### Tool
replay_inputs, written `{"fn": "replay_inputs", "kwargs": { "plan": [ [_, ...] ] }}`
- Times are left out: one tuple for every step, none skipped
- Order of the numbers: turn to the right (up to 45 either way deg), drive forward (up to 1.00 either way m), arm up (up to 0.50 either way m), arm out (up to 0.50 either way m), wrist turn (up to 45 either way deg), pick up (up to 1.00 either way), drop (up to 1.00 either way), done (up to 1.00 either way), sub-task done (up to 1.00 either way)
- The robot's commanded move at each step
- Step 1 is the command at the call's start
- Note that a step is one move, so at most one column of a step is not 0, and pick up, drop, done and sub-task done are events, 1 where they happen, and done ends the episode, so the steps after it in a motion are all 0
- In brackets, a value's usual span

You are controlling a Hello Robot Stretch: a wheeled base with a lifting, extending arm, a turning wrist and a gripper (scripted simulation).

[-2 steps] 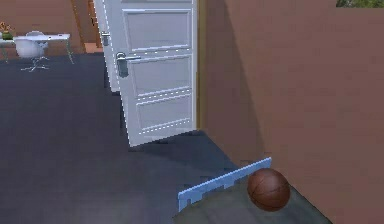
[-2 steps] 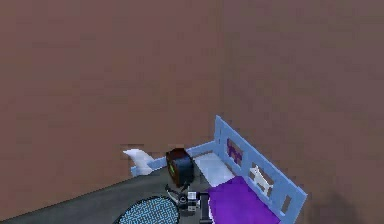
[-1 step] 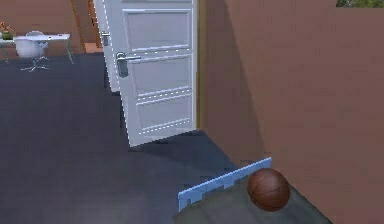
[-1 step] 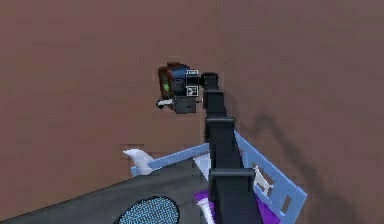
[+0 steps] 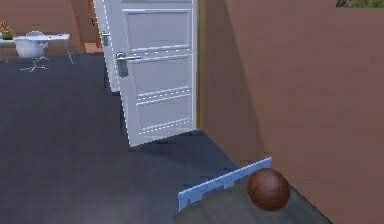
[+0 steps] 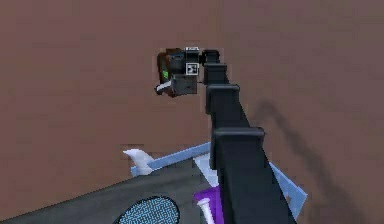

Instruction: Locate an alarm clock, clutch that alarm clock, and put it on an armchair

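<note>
Alarm clock [image 6: 165,67]: taken to be the small dark boxy thing with a green mark at the far end of the gripper [image 6: 167,84]. It hangs in the air, clear of every surface, with bare brown wall [image 6: 70,80] behind it, so the claw holds it.

Arm side view, largest first:
- Brown wall across the whole background.
- Arm [image 6: 236,140]: dark square bar rising from the bottom edge, just right of the middle, toward the wall.
- Dark grey surface [image 6: 90,205] at the bottom left, with a bluish oval patch [image 6: 150,211] on it.
- Pale blue rail [image 6: 178,157] running along the edge of the dark grey surface, passing behind the arm.
- Small purple piece [image 6: 204,206] just left of the arm's base; cannot tell what it is.

Forward view, largest first:
- The brown wall [image 5: 300,80] takes up the right half.
- Dark floor [image 5: 60,140] on the left and centre.
- White panelled door [image 5: 160,70] with a metal handle, standing ajar at the wall's near edge. A second white door [image 5: 104,40] stands just behind it.
- Blue rail [image 5: 225,183] along the edge of the dark grey surface, near the wall.
- Brown ball [image 5: 268,188], seamed like a basketball, just beside the rail's right end.
- White table [image 5: 45,38] and white chair [image 5: 35,52], far off at the upper left, next to each other.
</note>
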Motion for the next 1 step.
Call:
{"fn": "replay_inputs", "kwargs": {
  "plan": [
    [0.0, 0.0, 0.0, 0.0, -45.0, 0.0, 0.0, 0.0, 0.0]
  ]
}}
